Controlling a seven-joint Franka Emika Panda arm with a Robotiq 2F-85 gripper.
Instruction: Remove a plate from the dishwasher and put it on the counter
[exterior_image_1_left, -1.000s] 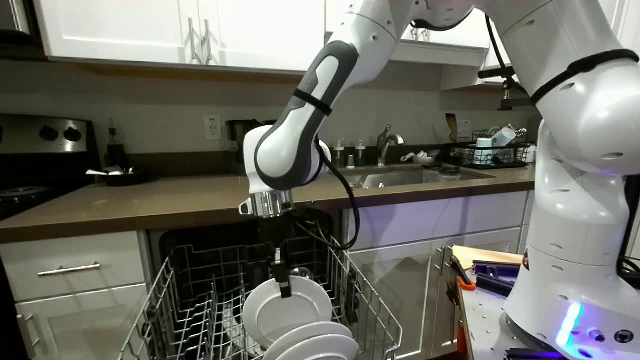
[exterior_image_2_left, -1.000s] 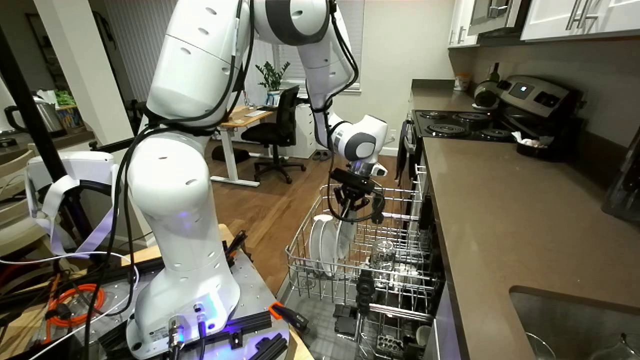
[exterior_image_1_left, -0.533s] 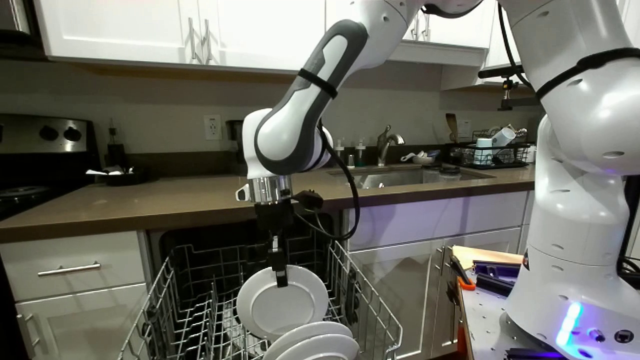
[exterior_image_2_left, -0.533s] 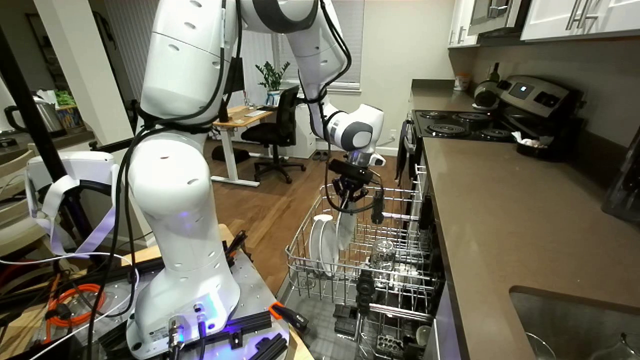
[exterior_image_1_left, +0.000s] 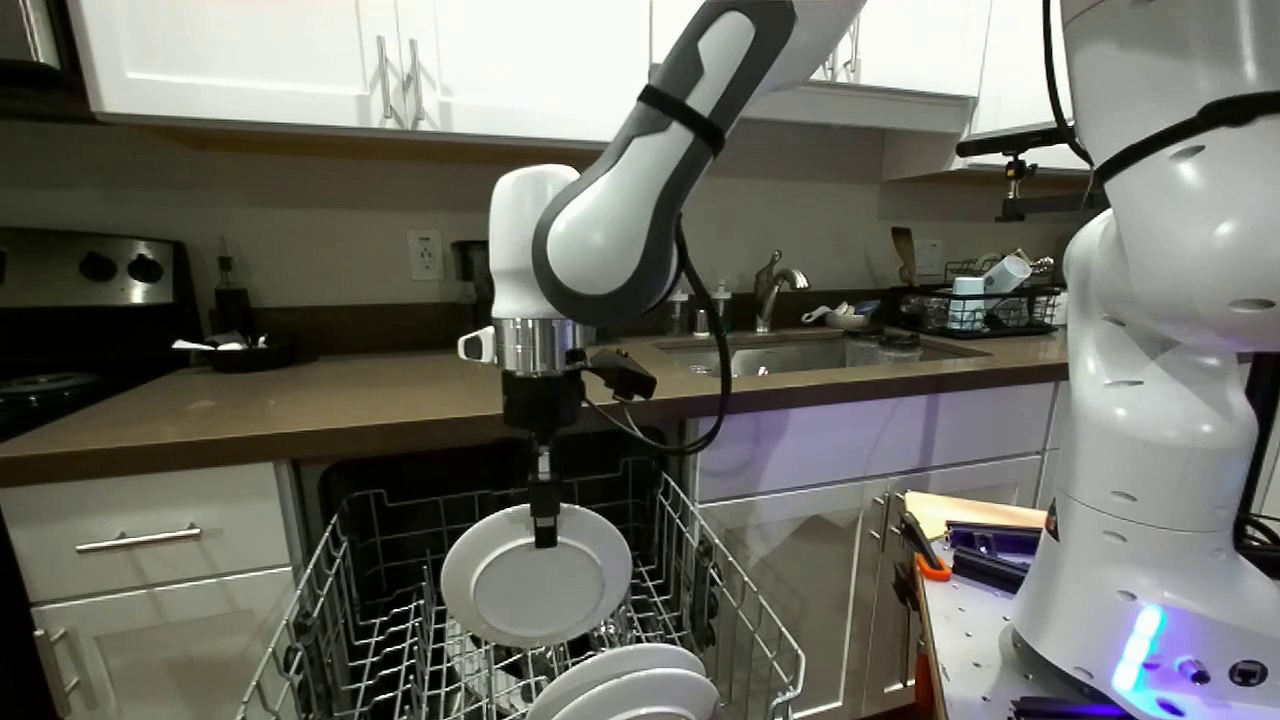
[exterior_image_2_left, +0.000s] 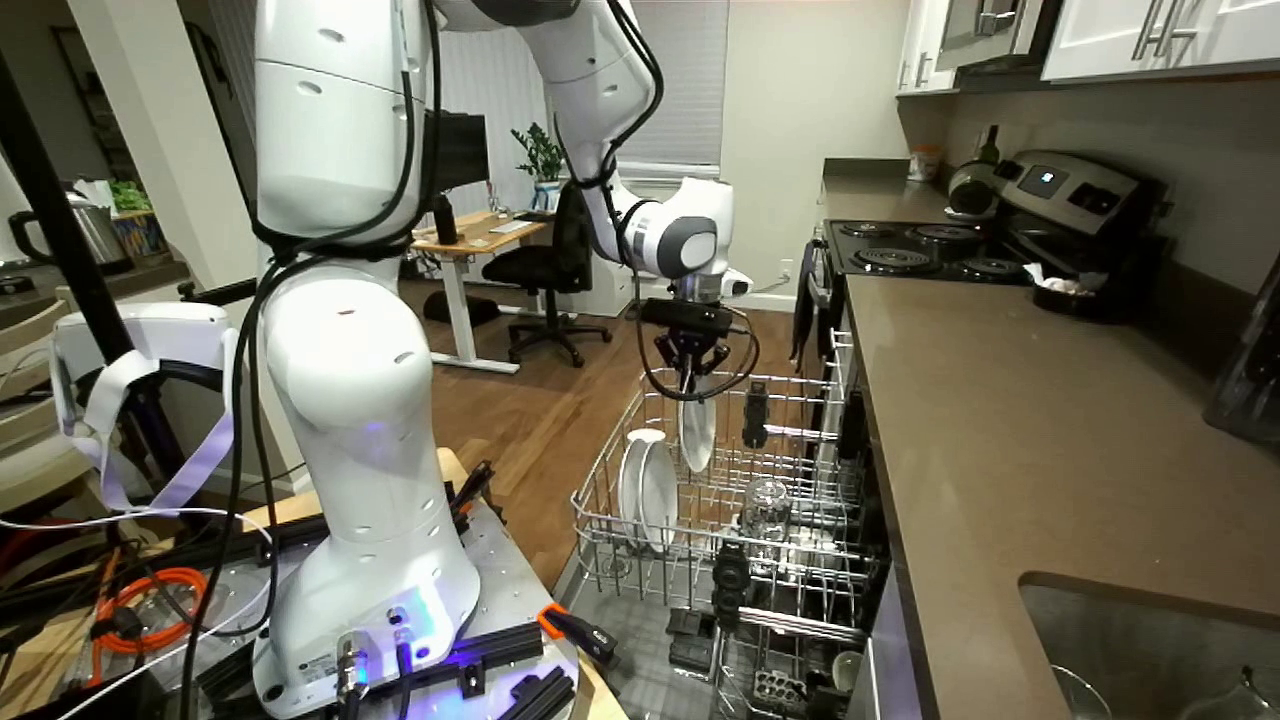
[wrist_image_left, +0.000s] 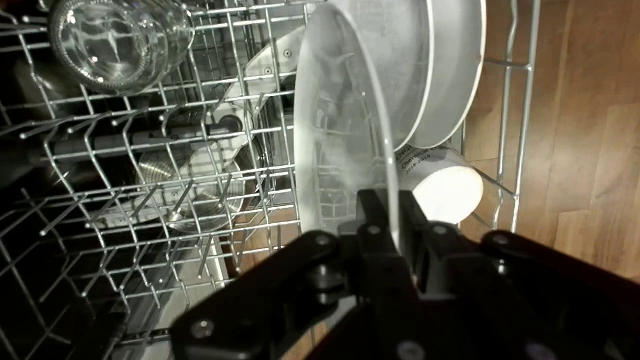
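- Brown counter (exterior_image_1_left: 300, 410) runs beside and above the rack (exterior_image_1_left: 735, 567).
- Since a second ago, hand (wrist_image_left: 393, 212) and plate (exterior_image_1_left: 535, 595) have risen, widening the gap to the other two plates (exterior_image_1_left: 645, 693), which stay put.
- Plate hangs roughly upright below the hand, over the rack floor, its top rim pinched between the fingers (exterior_image_1_left: 545, 532).

The arm (exterior_image_1_left: 645, 180) is glossy white, dotted with small oval caps (exterior_image_1_left: 1251, 305). Beside its silver ring (exterior_image_1_left: 543, 347) are a white tab (exterior_image_1_left: 488, 336), a small black box (exterior_image_1_left: 622, 372) and a looping black cable (exterior_image_1_left: 727, 365). Above the ring run dark grey trim (exterior_image_1_left: 775, 40) and a black strap (exterior_image_1_left: 684, 118); below it are black fingers (wrist_image_left: 370, 207) with silvery screws (wrist_image_left: 202, 329). Well apart from the ring, the white base (exterior_image_1_left: 1110, 560) bears a bright blue light strip (exterior_image_1_left: 1138, 648).
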